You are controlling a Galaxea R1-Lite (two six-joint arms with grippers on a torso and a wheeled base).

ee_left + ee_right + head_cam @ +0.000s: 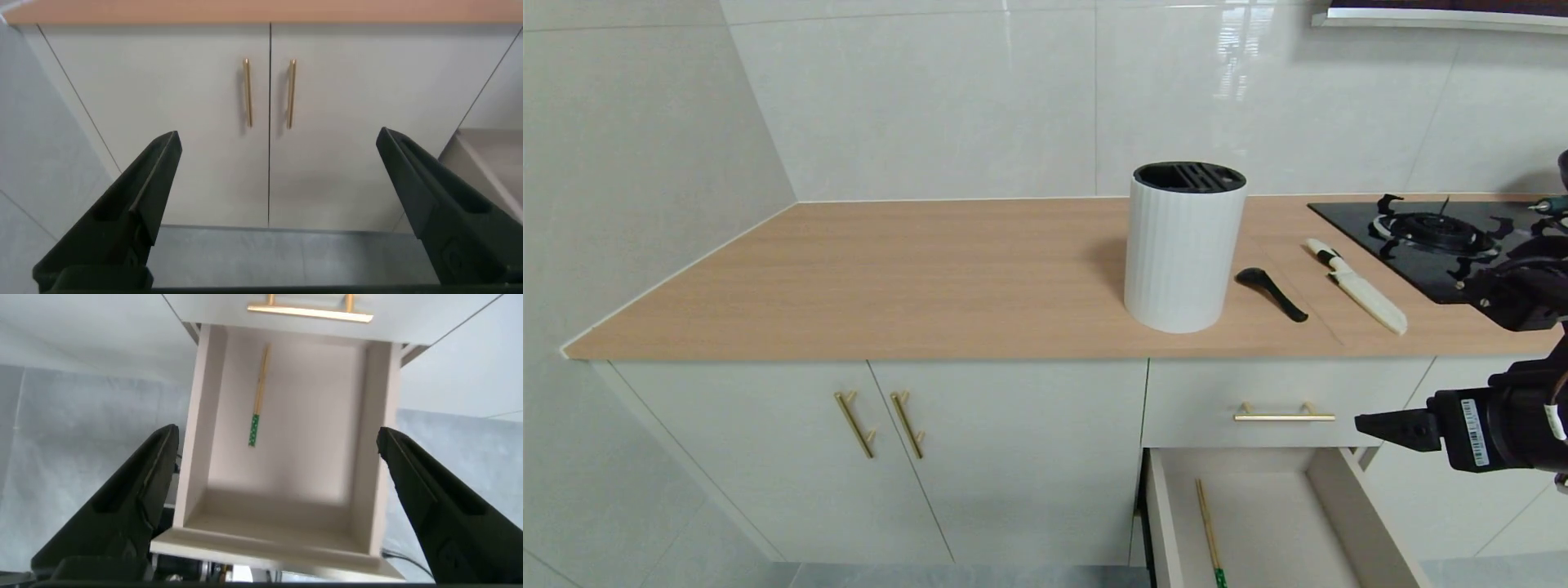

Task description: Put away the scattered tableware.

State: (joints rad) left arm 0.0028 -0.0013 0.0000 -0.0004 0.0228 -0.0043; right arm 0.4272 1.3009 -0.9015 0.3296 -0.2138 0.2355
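The left gripper hangs low before the pale double cabinet doors with brass bar handles. Its jaws stand wide apart and hold nothing.

Up on the light wooden countertop stands a white ribbed cylindrical holder with a black slotted top. Everything to its left is bare board, good room for swinging an arm.

Below, the open pale drawer already holds one slim wooden chopstick with a green end, lying lengthwise near one wall.

Just beside the holder lies a small black spoon, bowl towards the holder. It looks light, stiff and smooth, probably plastic, and lies flat, so a pinch across the narrow handle seems best (the bowl end leaves little room for a finger next to the holder).

Next is a pale-bladed knife with a white and black handle. It lies between the spoon and the black glass gas hob, apart from both. Its blade points at the counter's front edge. I judge it stiff and slippery, perhaps brittle, and would take it by the handle at the wall end.

The right gripper hovers over the open drawer, fingers spread and empty.
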